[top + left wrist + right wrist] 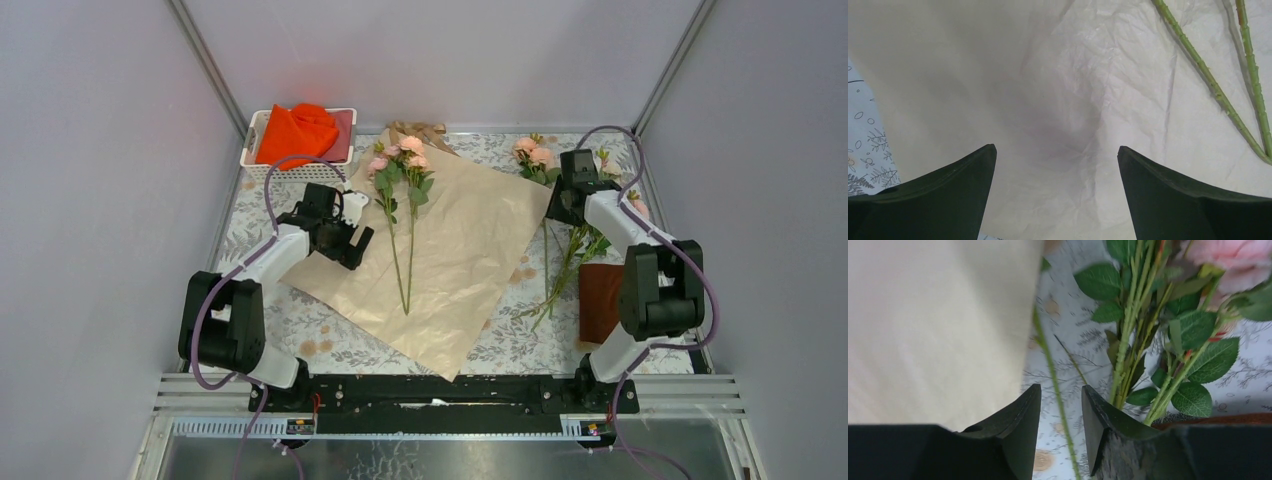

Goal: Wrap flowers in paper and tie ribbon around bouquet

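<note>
The peach paper [450, 250] lies spread flat on the mat. Two flowers [405, 165] rest on it, blooms toward the back. Their green stems [1208, 80] show at the right of the left wrist view. More flowers [575, 245] lie on the mat right of the sheet, and a pink bloom [1233, 260] shows in the right wrist view. A tan ribbon [420, 130] bunches behind the paper's far corner. My left gripper [357, 250] [1056, 147] hangs open over the paper's left part. My right gripper [557, 212] [1061, 387] is part open, with one thin stem [1050, 370] running between its jaws, untouched.
A white basket [252, 140] holding a bright orange-red cloth [298, 133] stands at the back left. A dark red-brown pad [600, 300] lies beside the right arm. The grey leaf-patterned mat [300, 335] covers the table.
</note>
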Robot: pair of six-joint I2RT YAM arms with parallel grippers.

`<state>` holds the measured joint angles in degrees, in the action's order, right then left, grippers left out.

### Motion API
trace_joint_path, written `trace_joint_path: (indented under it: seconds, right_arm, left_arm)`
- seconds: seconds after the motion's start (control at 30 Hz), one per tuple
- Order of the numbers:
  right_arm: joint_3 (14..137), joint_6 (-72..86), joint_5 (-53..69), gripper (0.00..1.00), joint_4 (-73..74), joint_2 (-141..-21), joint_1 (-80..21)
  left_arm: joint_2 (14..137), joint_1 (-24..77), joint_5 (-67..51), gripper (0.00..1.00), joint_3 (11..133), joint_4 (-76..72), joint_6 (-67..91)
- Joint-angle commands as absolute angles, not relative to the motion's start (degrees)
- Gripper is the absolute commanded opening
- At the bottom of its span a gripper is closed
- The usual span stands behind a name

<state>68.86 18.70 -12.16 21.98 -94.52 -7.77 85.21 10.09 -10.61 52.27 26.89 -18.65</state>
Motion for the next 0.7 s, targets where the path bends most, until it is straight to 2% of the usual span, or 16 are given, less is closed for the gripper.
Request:
trace_joint_path:
  seconds: [0.0,0.23,0.53,0.67]
  right_arm:
    - [66.90,16.44,-7.05,0.42,20.71,-98.57,-5.48]
    - [73.23,13.80,-3.36,0.45,20.47,-109.49,-5.27]
    - [82.94,13.49,-9.20,0.45,19.02,-119.62,-5.27]
    - [88.97,14.07,-13.62,0.40,20.52,-124.01,-4.87]
  left_arm:
    - [83.61,9.65,-11.47,0.98,51.86,24.29,-17.93]
    - [83.19,9.58,-11.74,0.98,51.69,24.31,-17.97]
    - [84.30,9.32,-12.60,0.98,51.74,24.41,-17.78]
    - [84.73,9.23,-12.23,0.98,51.93,24.43,-17.70]
